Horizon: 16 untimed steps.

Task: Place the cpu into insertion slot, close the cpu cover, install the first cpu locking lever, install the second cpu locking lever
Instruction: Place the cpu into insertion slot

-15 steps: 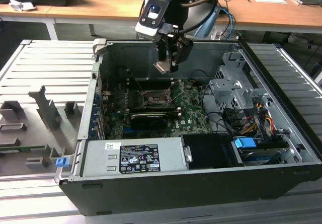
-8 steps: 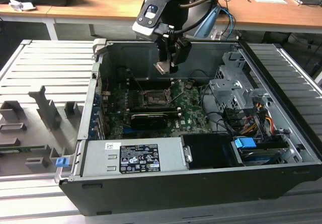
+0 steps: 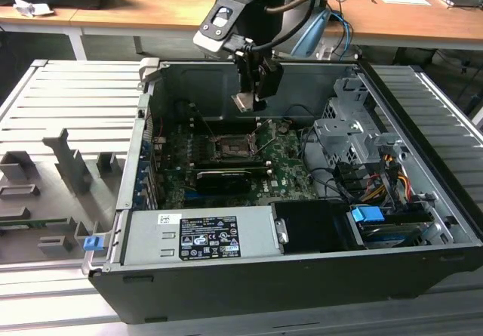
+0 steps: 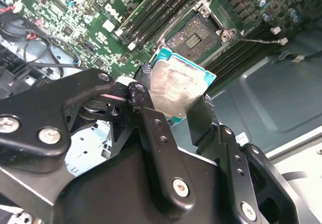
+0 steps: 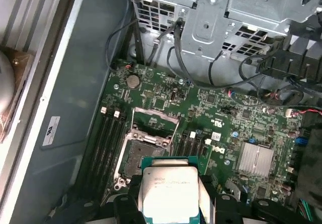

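Claw [image 4: 173, 103] grips the cpu [image 4: 177, 83] between its fingers, above and apart from the insertion slot [image 4: 198, 35].

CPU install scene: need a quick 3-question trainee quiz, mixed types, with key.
1. True or false: the cpu is already seated in the insertion slot.
2. Pick one. The claw is: A) open and empty; B) shut on the cpu; C) shut on a cable.
3. Fill in the blank: the cpu cover stands ____ (open or closed).

Key
1. False. The claw holds the cpu clear of the slot, and the slot's contacts lie bare.
2. B. Both wrist views show the fingers clamped on the chip's edges.
3. Open. The frame is swung up off the slot.
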Motion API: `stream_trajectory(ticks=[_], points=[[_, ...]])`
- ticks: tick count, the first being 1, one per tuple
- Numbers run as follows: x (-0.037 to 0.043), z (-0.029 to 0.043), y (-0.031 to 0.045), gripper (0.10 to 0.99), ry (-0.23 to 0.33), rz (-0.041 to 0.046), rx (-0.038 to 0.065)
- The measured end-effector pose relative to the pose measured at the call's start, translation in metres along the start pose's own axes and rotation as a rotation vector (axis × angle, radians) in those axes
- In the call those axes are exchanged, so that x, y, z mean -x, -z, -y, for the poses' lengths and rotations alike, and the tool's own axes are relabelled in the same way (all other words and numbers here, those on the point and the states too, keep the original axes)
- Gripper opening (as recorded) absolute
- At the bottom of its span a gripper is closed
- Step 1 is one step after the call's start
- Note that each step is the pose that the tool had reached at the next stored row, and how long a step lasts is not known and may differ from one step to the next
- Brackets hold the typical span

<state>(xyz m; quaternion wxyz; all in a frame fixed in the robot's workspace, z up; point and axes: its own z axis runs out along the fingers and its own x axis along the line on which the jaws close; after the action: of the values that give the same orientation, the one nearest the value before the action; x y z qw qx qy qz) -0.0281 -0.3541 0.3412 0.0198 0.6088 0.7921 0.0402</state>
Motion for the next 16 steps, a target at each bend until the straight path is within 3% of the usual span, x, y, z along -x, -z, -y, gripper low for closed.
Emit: stream_trajectory(ticks=[7, 16], points=[[0.0000, 0.0001, -0.0010, 0.529, -0.114, 0.0107, 0.002], [0.0000, 0.0002, -0.0017, 0.529, -0.202, 0.0186, 0.003]])
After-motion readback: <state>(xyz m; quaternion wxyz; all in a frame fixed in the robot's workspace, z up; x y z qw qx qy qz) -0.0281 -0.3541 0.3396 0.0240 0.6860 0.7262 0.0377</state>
